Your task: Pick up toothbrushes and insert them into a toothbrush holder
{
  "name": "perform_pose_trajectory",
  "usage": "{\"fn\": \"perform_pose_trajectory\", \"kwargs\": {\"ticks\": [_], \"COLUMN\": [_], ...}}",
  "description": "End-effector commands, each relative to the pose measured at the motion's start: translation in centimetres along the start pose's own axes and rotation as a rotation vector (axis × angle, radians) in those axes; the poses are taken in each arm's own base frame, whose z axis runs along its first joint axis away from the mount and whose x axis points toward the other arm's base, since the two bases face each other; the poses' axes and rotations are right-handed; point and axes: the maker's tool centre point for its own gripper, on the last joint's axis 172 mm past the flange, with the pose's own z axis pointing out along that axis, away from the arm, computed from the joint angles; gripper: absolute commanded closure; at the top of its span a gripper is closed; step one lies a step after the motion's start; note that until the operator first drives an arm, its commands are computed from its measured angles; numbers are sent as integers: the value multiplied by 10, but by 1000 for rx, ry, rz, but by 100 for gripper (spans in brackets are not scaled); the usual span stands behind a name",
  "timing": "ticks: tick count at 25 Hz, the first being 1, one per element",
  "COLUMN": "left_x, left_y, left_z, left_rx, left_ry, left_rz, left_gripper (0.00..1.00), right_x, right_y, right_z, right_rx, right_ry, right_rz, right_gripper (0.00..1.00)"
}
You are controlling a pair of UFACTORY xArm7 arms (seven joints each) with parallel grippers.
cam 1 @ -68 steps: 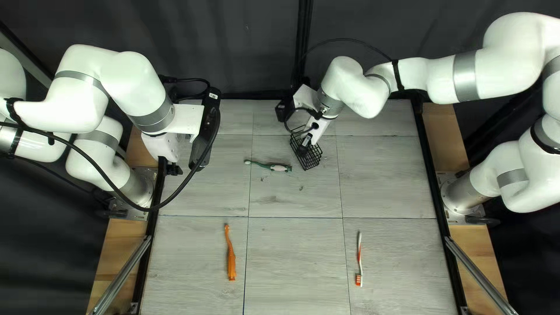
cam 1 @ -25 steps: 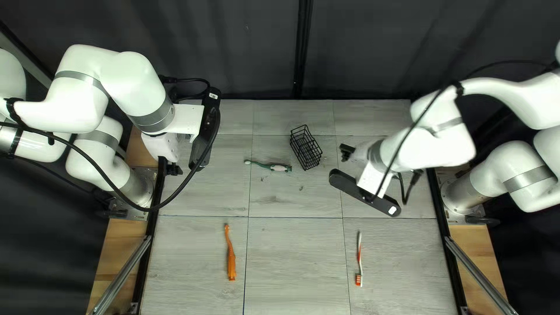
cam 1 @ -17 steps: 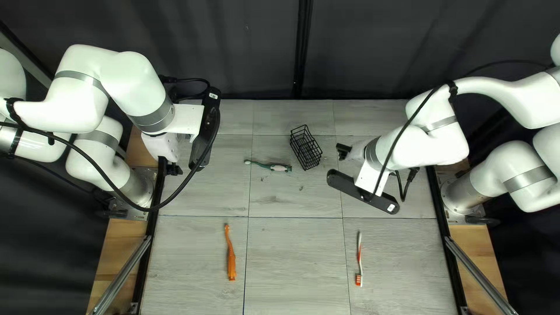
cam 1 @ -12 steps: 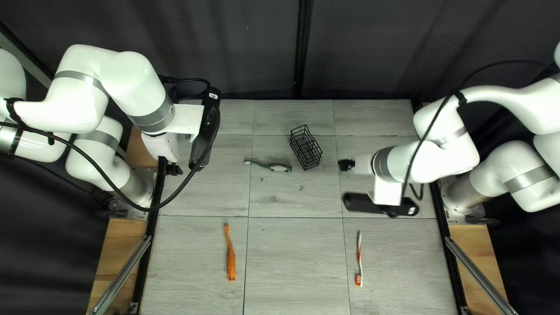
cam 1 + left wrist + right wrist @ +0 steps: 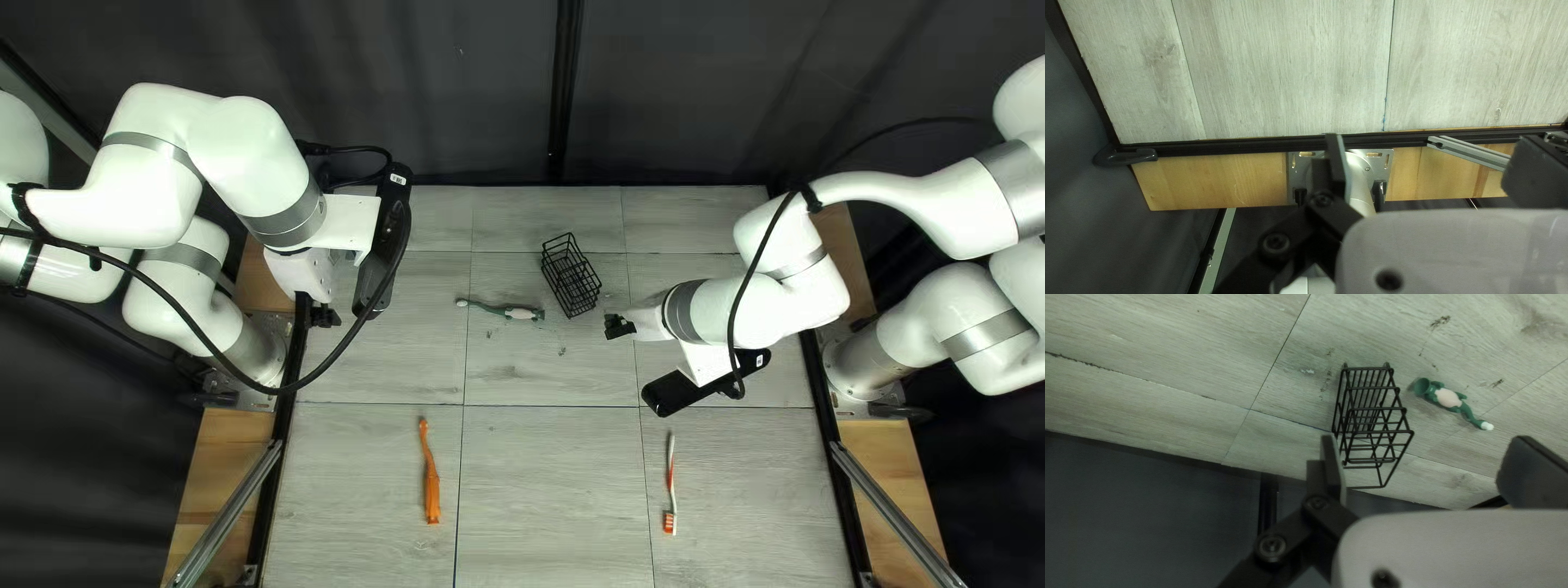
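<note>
Showing overhead only, orange toothbrush (image 5: 432, 490), probably

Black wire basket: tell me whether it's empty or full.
Empty. The black wire basket shows only its own bars, with the table visible through them and nothing standing inside.

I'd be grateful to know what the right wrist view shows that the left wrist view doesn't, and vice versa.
Only the right wrist view shows the black wire basket and, beside it, the green toothbrush. Only the left wrist view shows a metal mounting plate and a slanting metal bar. Both show pale table surface and dark curtain; each shows its own gripper open: left gripper, right gripper.
</note>
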Motion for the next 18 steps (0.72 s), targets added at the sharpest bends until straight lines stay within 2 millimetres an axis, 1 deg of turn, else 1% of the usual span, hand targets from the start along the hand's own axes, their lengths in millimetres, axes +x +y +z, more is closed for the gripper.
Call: {"fn": "perform_pose_trajectory", "kwargs": {"ticks": [1, 5, 8, 12, 15, 18], "left_x": [0, 0, 0, 0, 0, 0], "left_y": [0, 0, 0, 0, 0, 0], "left_z": [0, 0, 0, 0, 0, 0], "left_rx": [0, 0, 0, 0, 0, 0], "left_ry": [0, 0, 0, 0, 0, 0], "left_rz": [0, 0, 0, 0, 0, 0], "left_gripper": [0, 0, 0, 0, 0, 0], "right_x": [-18, -32, -38, -36, -29, -28], "right_y": [10, 18, 21, 26, 27, 26], "right_z": [28, 49, 57, 61, 67, 76], "right_rx": [7, -1, -14, -31, -47, -54], "right_ry": [-4, -7, -15, -12, 2, 10], "right_rz": [-53, -75, -76, -86, -112, -130], "right_gripper": [0, 0, 0, 0, 0, 0]}}
